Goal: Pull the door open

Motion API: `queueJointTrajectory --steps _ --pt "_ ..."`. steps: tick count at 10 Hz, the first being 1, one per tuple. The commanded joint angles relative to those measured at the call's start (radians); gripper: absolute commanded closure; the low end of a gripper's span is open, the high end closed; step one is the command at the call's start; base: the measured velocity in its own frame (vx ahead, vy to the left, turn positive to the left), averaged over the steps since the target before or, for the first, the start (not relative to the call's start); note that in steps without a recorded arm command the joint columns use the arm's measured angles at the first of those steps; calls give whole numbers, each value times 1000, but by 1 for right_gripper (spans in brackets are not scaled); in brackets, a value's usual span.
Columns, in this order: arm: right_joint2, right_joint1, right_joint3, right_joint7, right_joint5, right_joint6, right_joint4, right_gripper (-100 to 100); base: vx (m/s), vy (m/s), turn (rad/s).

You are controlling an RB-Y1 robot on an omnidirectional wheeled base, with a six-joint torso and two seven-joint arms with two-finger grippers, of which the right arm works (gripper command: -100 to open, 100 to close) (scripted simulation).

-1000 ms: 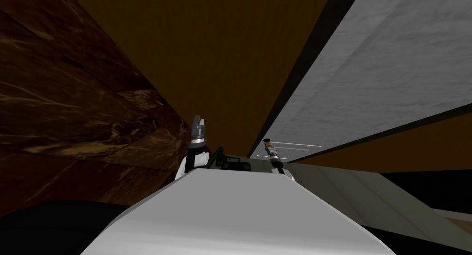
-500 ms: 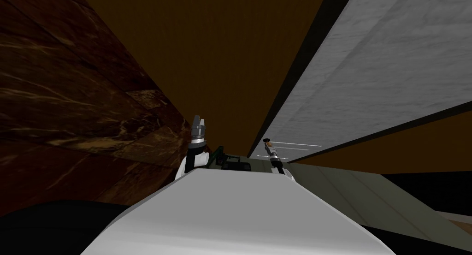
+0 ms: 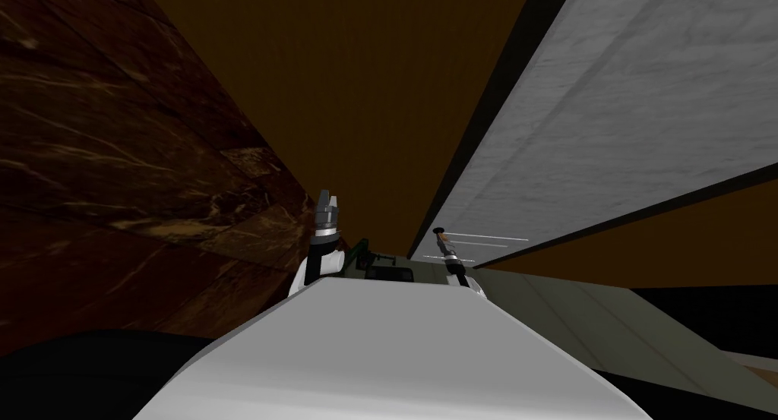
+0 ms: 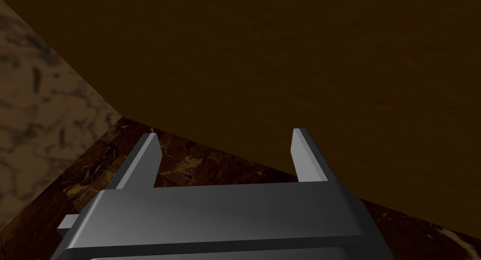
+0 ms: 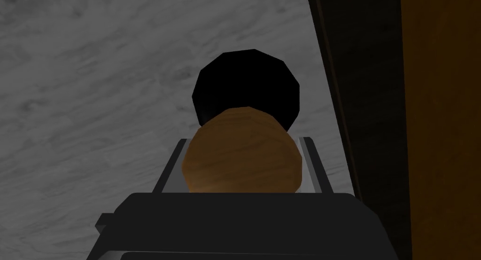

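A plain brown wall (image 3: 357,96) meets a dark, veined, marble-patterned floor (image 3: 114,172) in dim light.

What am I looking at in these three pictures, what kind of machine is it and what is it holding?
This is a two-armed robot in a simulated house. One picture comes from a camera on its head, looking steeply down. The other two come from cameras on its hands. The right gripper is shut on a round brown knob, which sticks out from a black base on a grey door. The left gripper is open and holds nothing; beyond it are a brown wall and a dark marbled floor.
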State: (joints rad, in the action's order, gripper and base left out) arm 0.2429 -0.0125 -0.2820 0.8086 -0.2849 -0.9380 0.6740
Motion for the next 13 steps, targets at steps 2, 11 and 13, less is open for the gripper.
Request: queueJointTrajectory --steps 2,11,13 --pt "-2 4 20 -72 22 -2 -8 100 -28 -15 24" --pt "8 17 73 -287 95 2 -17 100 -33 -15 23" --pt "9 19 82 -341 108 3 -19 100 -33 -11 17"
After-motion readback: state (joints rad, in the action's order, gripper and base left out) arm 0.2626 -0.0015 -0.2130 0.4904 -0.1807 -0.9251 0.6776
